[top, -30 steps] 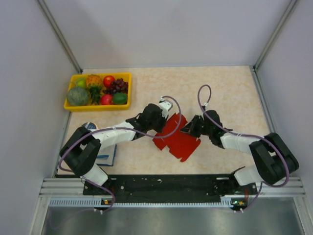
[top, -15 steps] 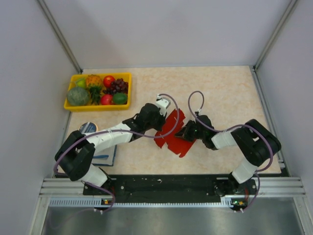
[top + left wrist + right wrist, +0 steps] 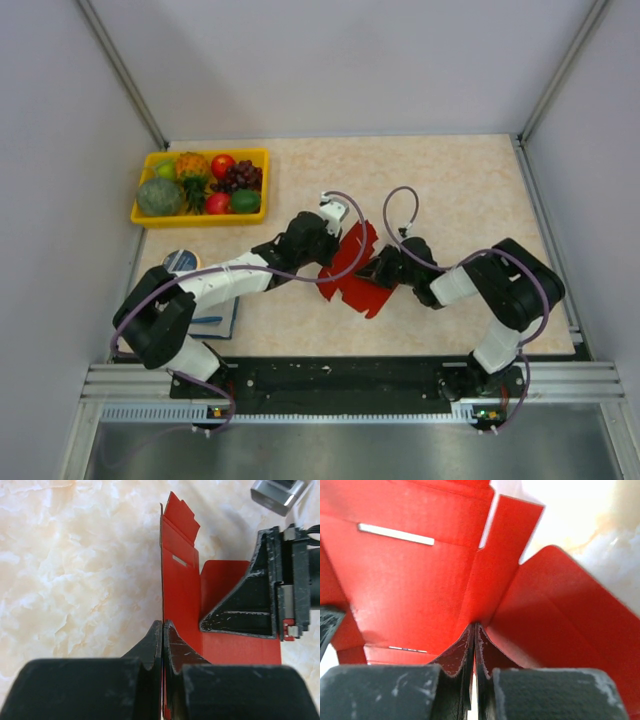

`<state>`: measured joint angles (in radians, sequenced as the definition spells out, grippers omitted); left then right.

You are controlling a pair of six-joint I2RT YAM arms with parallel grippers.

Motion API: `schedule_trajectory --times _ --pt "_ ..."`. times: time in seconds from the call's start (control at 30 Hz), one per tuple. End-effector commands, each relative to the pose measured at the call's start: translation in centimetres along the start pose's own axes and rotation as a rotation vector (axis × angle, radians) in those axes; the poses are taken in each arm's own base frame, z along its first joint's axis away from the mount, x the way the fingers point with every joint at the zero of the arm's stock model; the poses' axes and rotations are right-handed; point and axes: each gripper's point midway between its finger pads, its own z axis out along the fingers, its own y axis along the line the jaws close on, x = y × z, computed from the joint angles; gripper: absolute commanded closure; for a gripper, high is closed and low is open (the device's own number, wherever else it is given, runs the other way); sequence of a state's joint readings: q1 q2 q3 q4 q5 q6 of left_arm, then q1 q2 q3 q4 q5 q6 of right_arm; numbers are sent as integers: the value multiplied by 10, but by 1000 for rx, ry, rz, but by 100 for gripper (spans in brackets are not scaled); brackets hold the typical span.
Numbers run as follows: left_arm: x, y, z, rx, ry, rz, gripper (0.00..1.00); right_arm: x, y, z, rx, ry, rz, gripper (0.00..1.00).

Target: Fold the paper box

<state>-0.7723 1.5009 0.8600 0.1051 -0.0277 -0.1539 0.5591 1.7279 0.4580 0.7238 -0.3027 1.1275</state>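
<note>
I see the paper box (image 3: 352, 290) mid-frame in the top view, one flap raised | left claw (image 3: 163, 626) pinched tight on the upright flap's edge | right claw (image 3: 474, 628) closed narrow, tips against the box's inner fold, gripping the folded red wall

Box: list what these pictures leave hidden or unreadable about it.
Top view: the left claw and right claw cover the box's middle; its folds too small to read.
Left wrist: the left claw hides the box's near edge; the right claw covers part of a panel.
Right wrist: the box fills the picture, cut off at its edges, its near part behind the claw.
</note>
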Motion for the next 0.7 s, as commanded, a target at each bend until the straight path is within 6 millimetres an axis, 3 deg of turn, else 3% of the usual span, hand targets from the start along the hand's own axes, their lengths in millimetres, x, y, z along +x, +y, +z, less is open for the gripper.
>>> schedule_trajectory --times 0.0,0.17,0.5,0.67 --pt "11 0 5 -15 30 -7 100 -10 34 -10 -106 -54 -52 100" --pt "12 4 6 -40 30 -9 100 -12 35 -10 -104 -56 -57 100" --pt "6 2 3 -31 4 -8 100 3 -1 -4 -7 -19 -14 100" --pt "7 0 5 -17 4 -10 100 6 -3 -5 -18 -17 -2 100"
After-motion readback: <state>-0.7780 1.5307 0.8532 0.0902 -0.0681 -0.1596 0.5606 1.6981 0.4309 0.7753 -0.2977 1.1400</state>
